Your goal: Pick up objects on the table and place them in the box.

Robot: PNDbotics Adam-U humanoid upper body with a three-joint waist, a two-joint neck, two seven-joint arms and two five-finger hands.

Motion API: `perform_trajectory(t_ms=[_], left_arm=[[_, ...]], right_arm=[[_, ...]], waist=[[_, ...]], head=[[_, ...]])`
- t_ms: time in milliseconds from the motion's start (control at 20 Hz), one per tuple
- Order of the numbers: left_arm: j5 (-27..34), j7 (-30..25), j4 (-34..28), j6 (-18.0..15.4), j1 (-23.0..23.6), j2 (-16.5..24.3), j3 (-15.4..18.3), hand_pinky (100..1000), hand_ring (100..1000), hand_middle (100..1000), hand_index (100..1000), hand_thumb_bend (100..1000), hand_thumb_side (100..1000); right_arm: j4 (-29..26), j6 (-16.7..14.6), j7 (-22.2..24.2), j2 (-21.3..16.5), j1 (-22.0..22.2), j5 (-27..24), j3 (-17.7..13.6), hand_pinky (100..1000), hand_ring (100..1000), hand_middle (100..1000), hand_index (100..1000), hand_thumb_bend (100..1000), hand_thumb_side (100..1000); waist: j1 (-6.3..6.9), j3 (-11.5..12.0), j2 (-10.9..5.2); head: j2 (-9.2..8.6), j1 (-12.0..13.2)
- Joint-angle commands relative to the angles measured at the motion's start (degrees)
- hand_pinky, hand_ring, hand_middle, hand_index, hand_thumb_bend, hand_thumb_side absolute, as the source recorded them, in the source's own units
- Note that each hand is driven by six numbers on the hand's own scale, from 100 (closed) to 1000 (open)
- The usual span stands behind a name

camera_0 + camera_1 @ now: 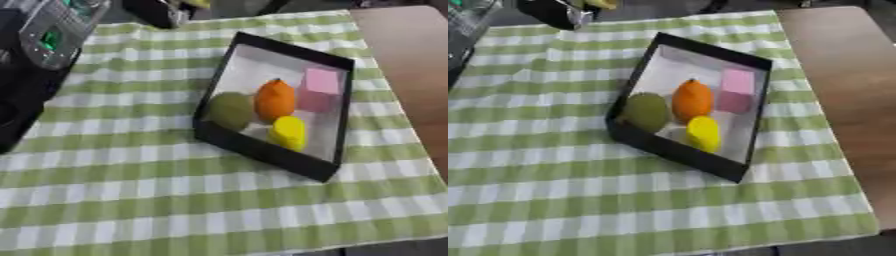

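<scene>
- Four things lie in the black box (262,150): a green fruit (230,110) against the left wall, an orange fruit (276,100) just beside it, a yellow cylinder block nearest the front wall, and a pink block (319,89) toward the far right corner.
- No loose thing shows on the green-checked cloth (131,190) around the box, so the collecting looks finished or close to it.
- Neither of the robot's hands shows its fingers clearly in either view, so how far open they are cannot be told.
- If anything remains outside the views, it would best be lowered into the bare white floor at the far left of the box, clear of the fruit, and let go only once it sits below the rim.
- The left eye view shows more of the robot's own arm, with a small green light (51,35), at the upper left, over a dark shape.
- The right eye view takes in more of the bare brown desk (842,90) to the right of the cloth, and shows more of a dark object (553,14) at the far edge.
</scene>
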Motion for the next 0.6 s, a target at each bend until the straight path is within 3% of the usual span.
perform_trajectory(t_ms=[50,600], left_arm=[[-2.31,-1.82,-0.7,-1.59,-1.88,-2.77,-0.78,718,725,665,736,100,100],[-6.29,0.64,3.42,-6.16,0.83,-10.83,-1.42,710,723,672,728,100,100]], right_arm=[[-0.5,0.06,0.63,-3.21,-1.48,-0.41,-0.04,866,870,774,838,100,436],[-0.55,0.06,1.18,-3.25,-3.1,0.35,0.99,866,867,773,837,100,408]], waist=[[-0.23,-0.04,-2.84],[-0.56,-0.32,-3.23]], head=[[0.05,0.43],[0.05,-0.49]])
